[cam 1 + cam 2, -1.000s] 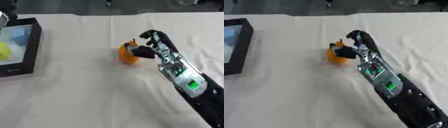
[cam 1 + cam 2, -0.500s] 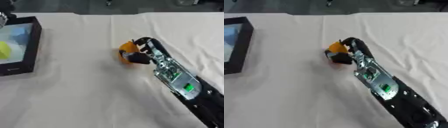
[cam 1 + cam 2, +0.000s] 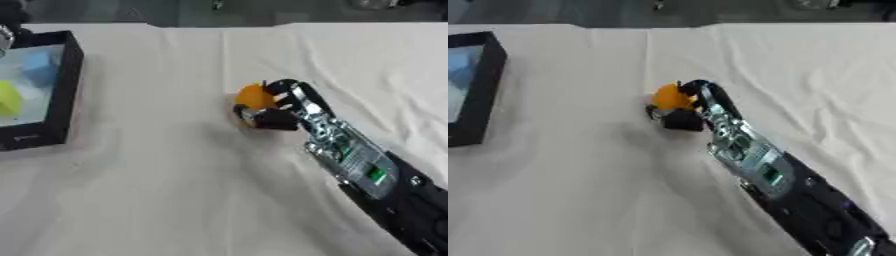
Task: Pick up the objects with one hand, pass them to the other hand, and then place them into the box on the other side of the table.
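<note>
An orange rounded object (image 3: 255,97) sits near the middle of the white cloth. My right hand (image 3: 282,111) has its fingers and thumb curled round it, the arm running in from the lower right. A black box (image 3: 63,95) stands at the left edge, with a yellow piece (image 3: 9,98) and a light blue piece (image 3: 37,67) inside. My left hand shows in part at the top-left corner of the left eye view.
The white tablecloth (image 3: 157,190) is wrinkled, with folds running toward the far right. A dark floor strip lies past the table's far edge (image 3: 219,25).
My right hand has moved and turned slightly at the orange object, which has shifted slightly left. The box stays where it was.
</note>
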{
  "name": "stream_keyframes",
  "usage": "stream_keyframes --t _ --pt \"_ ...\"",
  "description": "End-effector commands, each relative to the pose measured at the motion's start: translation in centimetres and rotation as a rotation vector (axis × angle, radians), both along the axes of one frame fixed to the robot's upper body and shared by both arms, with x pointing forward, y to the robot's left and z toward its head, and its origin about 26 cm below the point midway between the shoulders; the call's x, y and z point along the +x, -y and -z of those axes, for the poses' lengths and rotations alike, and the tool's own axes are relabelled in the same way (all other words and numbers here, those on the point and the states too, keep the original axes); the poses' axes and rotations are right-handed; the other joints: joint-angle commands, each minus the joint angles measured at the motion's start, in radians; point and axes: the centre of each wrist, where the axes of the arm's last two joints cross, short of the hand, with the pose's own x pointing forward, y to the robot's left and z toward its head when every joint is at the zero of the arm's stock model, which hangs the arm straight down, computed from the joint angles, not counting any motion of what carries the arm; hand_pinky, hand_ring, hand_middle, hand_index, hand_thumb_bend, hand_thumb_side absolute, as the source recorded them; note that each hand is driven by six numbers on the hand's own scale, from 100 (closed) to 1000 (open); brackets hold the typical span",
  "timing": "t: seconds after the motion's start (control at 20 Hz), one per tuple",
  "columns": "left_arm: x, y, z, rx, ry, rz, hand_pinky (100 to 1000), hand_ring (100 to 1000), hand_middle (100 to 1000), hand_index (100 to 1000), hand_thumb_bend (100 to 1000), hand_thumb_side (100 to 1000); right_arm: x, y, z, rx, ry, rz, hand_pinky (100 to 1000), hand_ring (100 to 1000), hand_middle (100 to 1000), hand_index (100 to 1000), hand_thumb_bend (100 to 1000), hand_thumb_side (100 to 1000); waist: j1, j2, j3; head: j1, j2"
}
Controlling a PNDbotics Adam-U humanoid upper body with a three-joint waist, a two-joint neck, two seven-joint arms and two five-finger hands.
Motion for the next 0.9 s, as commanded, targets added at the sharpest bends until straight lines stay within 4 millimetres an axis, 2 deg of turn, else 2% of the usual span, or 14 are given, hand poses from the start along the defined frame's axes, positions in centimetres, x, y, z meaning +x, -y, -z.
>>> stream_keyframes --t 0.05,0.25,0.45,0.8,0.9 --pt "-0.3 -0.1 -0.8 0.019 0.031 -0.008 1000 816 882 741 100 592 0.0 0.3 -0.7 -0.059 0.005 0.264 825 781 801 789 532 337 -0.009 0.004 0.002 -0.005 -0.014" --pt "-0.3 0.0 -0.6 0.019 0.027 -0.005 1000 817 882 737 100 596 0.1 0.4 -0.6 -0.051 0.005 0.297 822 774 795 783 513 263 -0.008 0.008 0.003 -0.008 -0.017" --pt "-0.3 0.0 -0.6 0.017 0.029 -0.001 1000 817 880 735 100 597 0.2 0.2 0.1 -0.064 0.02 0.341 818 767 793 785 462 114 -0.006 0.013 0.006 -0.012 -0.017" --pt "-0.3 0.1 -0.5 0.016 0.026 -0.001 1000 817 880 734 100 602 0.0 -0.3 1.0 -0.075 0.052 0.399 820 769 796 790 456 103 -0.006 0.017 0.008 -0.014 -0.017" --pt "-0.3 0.1 -0.4 0.018 0.022 0.001 1000 817 878 731 100 607 0.3 0.0 1.2 -0.095 0.065 0.432 830 782 807 808 440 100 -0.007 0.02 0.007 -0.014 -0.016"
